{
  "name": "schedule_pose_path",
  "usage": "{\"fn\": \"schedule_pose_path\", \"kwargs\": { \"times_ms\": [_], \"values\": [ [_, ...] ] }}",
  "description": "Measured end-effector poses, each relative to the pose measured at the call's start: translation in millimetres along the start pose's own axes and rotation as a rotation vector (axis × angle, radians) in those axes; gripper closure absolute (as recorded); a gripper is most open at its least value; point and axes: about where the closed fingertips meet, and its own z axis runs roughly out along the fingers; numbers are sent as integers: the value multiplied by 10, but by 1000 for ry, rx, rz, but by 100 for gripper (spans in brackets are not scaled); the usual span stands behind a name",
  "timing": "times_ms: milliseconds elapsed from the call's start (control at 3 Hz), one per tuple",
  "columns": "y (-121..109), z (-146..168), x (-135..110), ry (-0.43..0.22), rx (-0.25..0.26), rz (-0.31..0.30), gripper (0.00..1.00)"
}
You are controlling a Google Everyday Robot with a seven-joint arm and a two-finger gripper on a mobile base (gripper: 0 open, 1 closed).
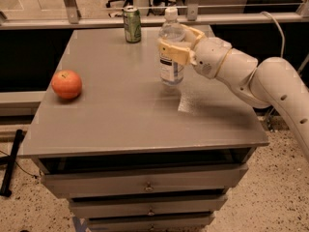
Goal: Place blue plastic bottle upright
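The bottle (171,70) is standing upright just right of the table's centre, its base at or just above the surface. The gripper (175,46) is clasping it at mid-height. Risk: letting go while the base is hovering, or a finger dragging on withdrawal, could be toppling it toward the can (131,24).

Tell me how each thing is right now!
Bottle: upright, cap on, bottom on the table.
Gripper: at the bottle's middle, jaws shut on it.
Can: upright, near the table's far edge.
Orange fruit: resting on the table's left side.
Drawers: shut.
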Motion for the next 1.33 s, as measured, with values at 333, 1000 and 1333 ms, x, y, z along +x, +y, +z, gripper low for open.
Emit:
{"fn": "schedule_pose_path", "kwargs": {
  "times_ms": [333, 1000, 1333],
  "values": [
    [-58, -7, 82, 5, -2, 43, 100],
    [-64, 1, 166, -2, -9, 9, 84],
    [-46, 4, 207, 5, -13, -14, 61]
  ]
}}
